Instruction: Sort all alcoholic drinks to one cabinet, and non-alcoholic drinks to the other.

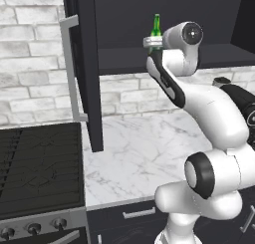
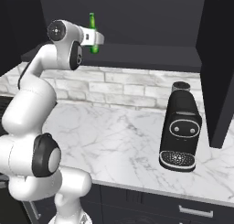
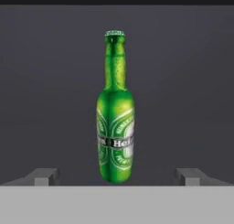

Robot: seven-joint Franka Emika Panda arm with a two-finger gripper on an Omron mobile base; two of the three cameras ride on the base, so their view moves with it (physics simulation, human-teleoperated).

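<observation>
Standing upright on the shelf of the open cabinet (image 1: 164, 59): one green beer bottle (image 3: 115, 127), cap at twelve o'clock, label band across the lower body, base at six o'clock. Centred in the hand view between two grey fingertips (image 3: 45, 176), one at eight o'clock and one at four o'clock, both well clear of the glass. Gripper (image 3: 116, 177) spread wide, holding nothing, touching nothing.

Seen from the left base view as one bottle (image 1: 156, 29) poking up at twelve o'clock behind the white hand, neck and cap visible above it, body mostly hidden by it. Seen from the right base view at eleven o'clock as the same bottle (image 2: 93, 31), just beyond the hand, on the dark shelf.

One cabinet door (image 1: 84, 63) swung out at nine to ten o'clock of the left base view, carrying one long silver bar handle (image 1: 69, 68). A second dark door (image 2: 218, 72) hanging open at three o'clock of the right base view.

On the marble counter (image 1: 134, 153): one black coffee machine (image 2: 179, 127) at four o'clock of the right base view, well apart from the bottle. One stove (image 1: 40, 168) at eight o'clock of the left base view, with three knobs (image 1: 34, 229) along its front. White brick wall (image 1: 30, 63) behind. Below the counter edge, drawers with one short handle (image 2: 195, 212) showing in the right base view and more than one (image 1: 138, 213) in the left base view.
</observation>
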